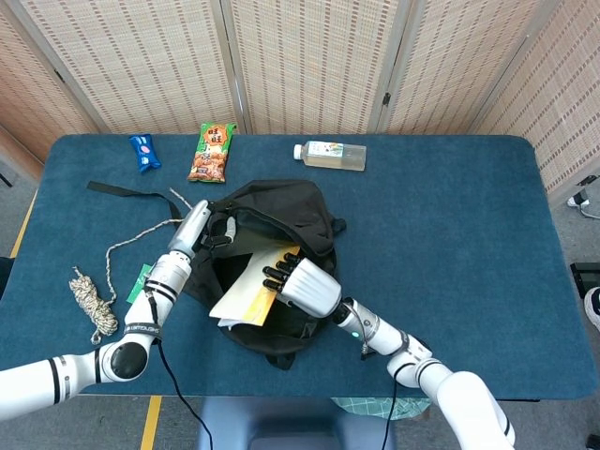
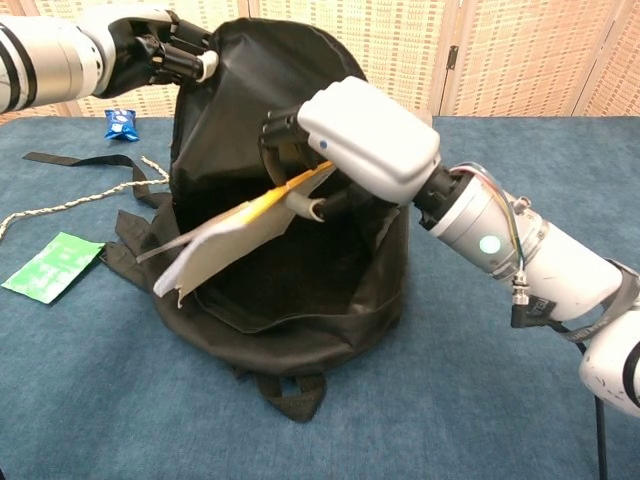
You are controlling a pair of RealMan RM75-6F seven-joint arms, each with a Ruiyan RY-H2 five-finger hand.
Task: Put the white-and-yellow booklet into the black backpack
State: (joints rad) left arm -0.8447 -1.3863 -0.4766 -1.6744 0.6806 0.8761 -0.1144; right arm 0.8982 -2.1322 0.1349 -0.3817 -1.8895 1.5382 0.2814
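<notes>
The right hand [image 2: 350, 140] grips the white-and-yellow booklet [image 2: 225, 240], which slants halfway into the open black backpack [image 2: 300, 310] near the desk's [image 1: 450, 234] front edge. The left hand [image 2: 165, 50] grips the backpack's top rim.

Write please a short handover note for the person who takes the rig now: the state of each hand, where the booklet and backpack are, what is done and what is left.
Left hand: grips the top edge of the black backpack, holding its mouth open.
Right hand: holds the white-and-yellow booklet by its yellow end, at the opening.
Booklet: tilted, partly inside the mouth, its lower white end sticking out past the front rim.
Done: backpack opened, booklet brought to the opening.
Left: push it fully in, release, withdraw both hands.
</notes>
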